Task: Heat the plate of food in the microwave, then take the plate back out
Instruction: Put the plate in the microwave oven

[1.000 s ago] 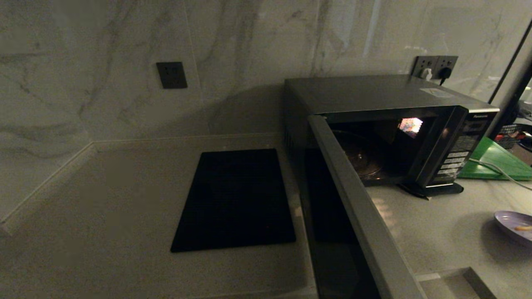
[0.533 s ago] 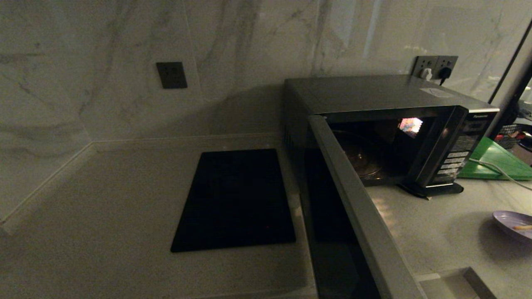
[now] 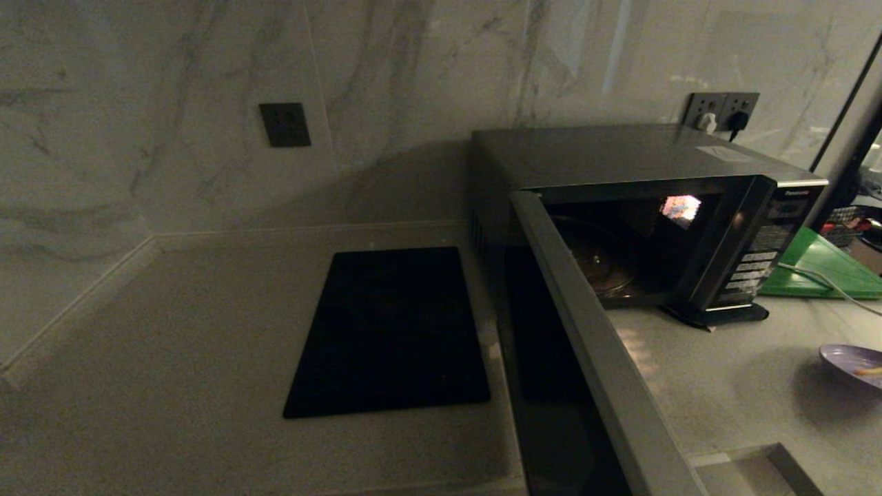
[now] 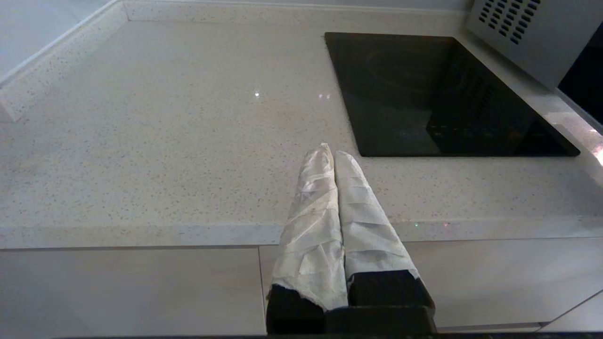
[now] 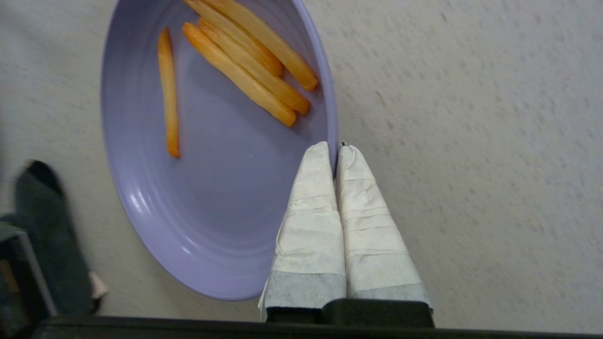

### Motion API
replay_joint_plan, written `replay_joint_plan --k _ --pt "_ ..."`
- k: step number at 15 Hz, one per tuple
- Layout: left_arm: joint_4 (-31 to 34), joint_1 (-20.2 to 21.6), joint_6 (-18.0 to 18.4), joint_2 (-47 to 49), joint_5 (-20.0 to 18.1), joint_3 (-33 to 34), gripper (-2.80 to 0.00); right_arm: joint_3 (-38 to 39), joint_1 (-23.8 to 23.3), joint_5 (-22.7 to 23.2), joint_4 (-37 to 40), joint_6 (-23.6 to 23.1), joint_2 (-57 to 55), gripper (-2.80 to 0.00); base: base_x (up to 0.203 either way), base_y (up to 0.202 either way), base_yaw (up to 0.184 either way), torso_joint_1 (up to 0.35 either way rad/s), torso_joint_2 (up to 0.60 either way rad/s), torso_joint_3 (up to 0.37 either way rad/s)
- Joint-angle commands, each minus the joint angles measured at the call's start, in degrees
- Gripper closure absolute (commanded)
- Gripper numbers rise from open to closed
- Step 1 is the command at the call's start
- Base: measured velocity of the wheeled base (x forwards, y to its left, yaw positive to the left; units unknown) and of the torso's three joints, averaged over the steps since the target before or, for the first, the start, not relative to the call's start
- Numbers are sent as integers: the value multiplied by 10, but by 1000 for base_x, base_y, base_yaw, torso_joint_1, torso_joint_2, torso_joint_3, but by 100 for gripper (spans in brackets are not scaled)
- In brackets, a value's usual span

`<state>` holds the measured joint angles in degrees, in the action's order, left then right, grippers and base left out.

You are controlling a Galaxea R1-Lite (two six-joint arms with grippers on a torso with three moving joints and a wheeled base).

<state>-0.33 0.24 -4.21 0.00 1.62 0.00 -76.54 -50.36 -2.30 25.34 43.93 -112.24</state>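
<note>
Microwave (image 3: 641, 207): silver-grey box on the far right of the pale speckled surface (image 4: 155, 141), door (image 3: 592, 351) swung wide open toward the near edge, its long panel standing between the left and right halves of the surface; cavity lit, glass turntable (image 3: 599, 265) bare, button panel (image 3: 754, 265) on its right end. Black glass cooktop (image 3: 393, 331): flat, set into the surface just left of the open door. Green board (image 3: 823, 265): flat, far right beside the microwave, a pale cable (image 3: 820, 279) across it. Wall: marbled tile with one dark socket (image 3: 284, 124) at left and a double socket (image 3: 722, 110) with plugs behind the microwave. Plate of food (image 5: 212, 155): lavender, several orange fries (image 5: 249, 61) inside, at the right edge of the head view, near side of the microwave. Right gripper (image 5: 335, 150): cloth-wrapped fingers clenched on the plate's rim. Left gripper (image 4: 329, 153): wrapped fingers pressed together, holding nothing, above the near edge of the surface, near the cooktop's near left corner. Open room: broad bare surface left of the cooktop.
</note>
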Motion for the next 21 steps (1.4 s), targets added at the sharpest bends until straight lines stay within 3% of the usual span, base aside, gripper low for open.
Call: replay_joint_plan --k 1,21 --pt "0 0 0 1 0 0 0 0 -1 0 1 3 3 0 0 0 0 0 0 0" --pt "0 0 0 1 0 0 0 50 -3 61 4 -21 156 0 0 0 0 0 0 0"
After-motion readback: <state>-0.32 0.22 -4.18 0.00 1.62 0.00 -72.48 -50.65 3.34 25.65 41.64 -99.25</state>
